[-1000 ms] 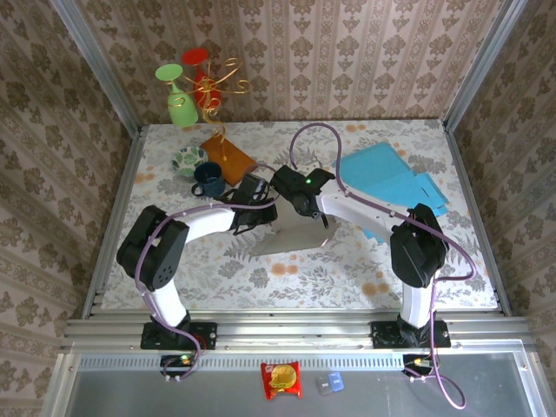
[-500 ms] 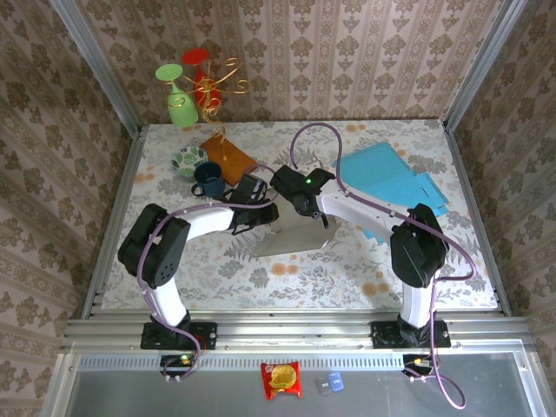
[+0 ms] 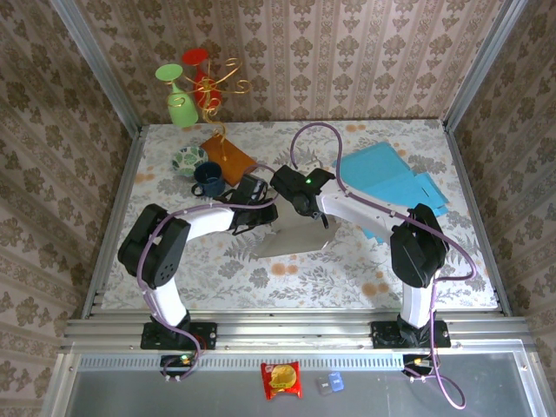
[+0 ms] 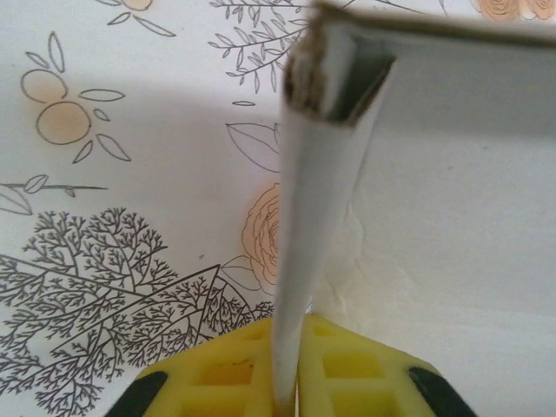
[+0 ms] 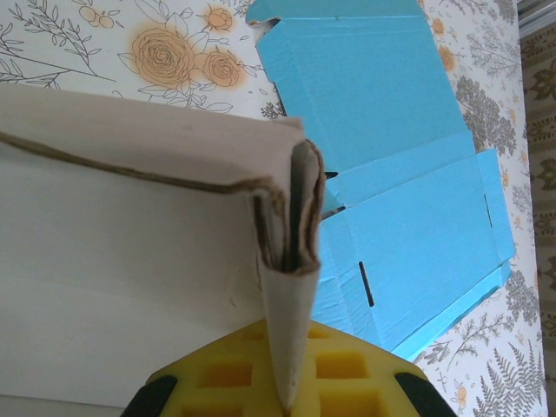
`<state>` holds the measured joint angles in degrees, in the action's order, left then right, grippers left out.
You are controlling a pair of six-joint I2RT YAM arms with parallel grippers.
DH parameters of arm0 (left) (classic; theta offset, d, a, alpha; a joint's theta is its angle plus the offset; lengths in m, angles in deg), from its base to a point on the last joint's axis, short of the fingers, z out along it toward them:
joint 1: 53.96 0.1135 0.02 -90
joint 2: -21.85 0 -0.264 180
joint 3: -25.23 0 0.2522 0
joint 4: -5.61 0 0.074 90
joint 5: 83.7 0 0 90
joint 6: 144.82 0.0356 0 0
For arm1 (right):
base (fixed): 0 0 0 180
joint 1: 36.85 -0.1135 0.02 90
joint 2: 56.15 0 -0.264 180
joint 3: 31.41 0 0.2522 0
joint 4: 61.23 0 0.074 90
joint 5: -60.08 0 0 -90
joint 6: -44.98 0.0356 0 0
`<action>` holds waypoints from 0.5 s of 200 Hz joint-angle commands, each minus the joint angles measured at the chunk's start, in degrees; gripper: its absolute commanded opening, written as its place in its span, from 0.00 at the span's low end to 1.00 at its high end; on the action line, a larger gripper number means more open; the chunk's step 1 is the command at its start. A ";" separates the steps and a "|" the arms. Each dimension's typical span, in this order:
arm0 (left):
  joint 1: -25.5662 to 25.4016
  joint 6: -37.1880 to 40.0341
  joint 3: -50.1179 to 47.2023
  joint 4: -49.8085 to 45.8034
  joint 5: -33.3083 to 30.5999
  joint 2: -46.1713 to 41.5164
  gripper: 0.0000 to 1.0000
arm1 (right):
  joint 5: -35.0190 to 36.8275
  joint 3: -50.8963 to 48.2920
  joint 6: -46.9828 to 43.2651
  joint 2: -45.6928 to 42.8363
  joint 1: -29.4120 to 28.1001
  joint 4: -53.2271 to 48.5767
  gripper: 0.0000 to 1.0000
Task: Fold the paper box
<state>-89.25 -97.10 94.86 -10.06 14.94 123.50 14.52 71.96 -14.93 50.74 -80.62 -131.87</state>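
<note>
The left arm point(image 3: 204, 224) and right arm point(image 3: 356, 208) share white links, black joints, purple cables point(image 3: 314, 127) and yellow pocketed fingers point(image 4: 208, 369).

Floral table point(image 3: 261, 280) — paper box point(image 3: 294, 241), blue cardboard point(image 3: 387, 178), mug point(image 3: 208, 180), bowl point(image 3: 188, 159), orange board point(image 3: 230, 157).

Top camera overhead; wrist cameras close, both on paper box point(image 3: 295, 241).

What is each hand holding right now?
Left hand: shut on a flap of the white box.
Right hand: shut on a folded corner of the white box.
</note>
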 commanded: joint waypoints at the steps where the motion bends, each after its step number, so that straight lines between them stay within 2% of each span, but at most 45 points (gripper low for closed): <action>1: 0.11 -0.78 -1.18 -8.42 -6.09 0.28 0.15 | 1.88 -0.47 1.63 -1.66 -0.45 -0.88 0.00; 48: 0.04 -0.59 -0.78 -10.88 -8.25 -0.15 0.15 | 1.83 -0.21 1.82 -0.99 -0.70 -0.85 0.00; 100: -0.63 -3.38 0.69 -13.32 -10.47 0.14 0.04 | 1.78 0.23 2.00 -0.70 -0.91 -1.30 0.00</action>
<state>-90.13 -97.93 95.89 -14.09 11.05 122.69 14.26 71.96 -14.74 50.74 -81.28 -131.46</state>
